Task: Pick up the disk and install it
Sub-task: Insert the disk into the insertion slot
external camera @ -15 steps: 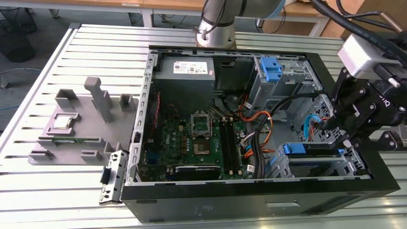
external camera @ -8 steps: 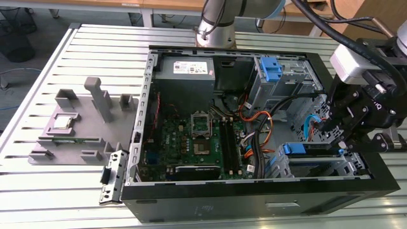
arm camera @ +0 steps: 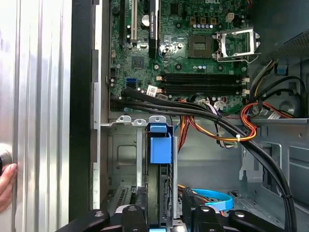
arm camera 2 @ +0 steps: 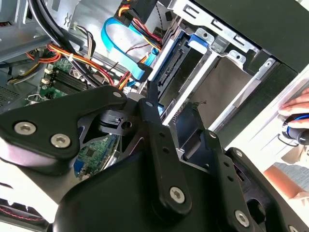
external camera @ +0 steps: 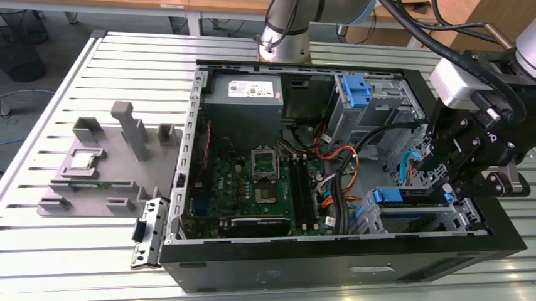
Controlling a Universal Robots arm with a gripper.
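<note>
silver arm point(external camera: 283, 28), black cables, black hand point(arm camera 2: 164, 159) linkages with silver screws.

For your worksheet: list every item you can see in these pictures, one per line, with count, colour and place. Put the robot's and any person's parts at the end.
Computer case: one, black, lying open on the slatted table.
Motherboard: one, green, on the case floor.
Power supply: one, grey, far corner of the case.
Disk: one, blue carrier, standing in the drive bay between the pincer's fingers.
Blue bracket: one, in the far drive cage.
Fixture: one, grey, on the table at the exterior view's left.
Pincer: one, black, at the drive bay.
Person's hand: one, on the table edge.
</note>
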